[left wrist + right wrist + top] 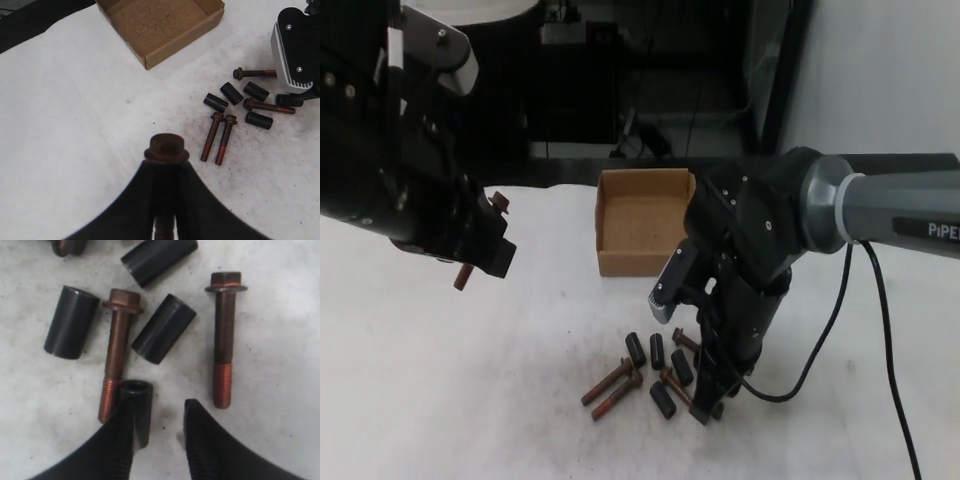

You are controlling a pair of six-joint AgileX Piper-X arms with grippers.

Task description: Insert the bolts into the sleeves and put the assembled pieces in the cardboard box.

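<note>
My left gripper [165,167] is shut on a rusty bolt [165,148], held in the air over the left of the bench [470,265]. The cardboard box [642,235] stands open at the middle back, with nothing in it [160,25]. In front of it lie several loose bolts [610,382] and black sleeves [636,348]. My right gripper [706,404] is down among them, open, with one sleeve [138,407] between its fingers. That sleeve lies against one finger [117,445]; the other finger [210,440] stands apart from it. Two bolts [118,350] [225,335] lie just beyond.
The white bench [470,400] is bare to the left and front of the pile. A black cable [880,330] hangs from the right arm over the right side. Dark equipment stands behind the bench's back edge.
</note>
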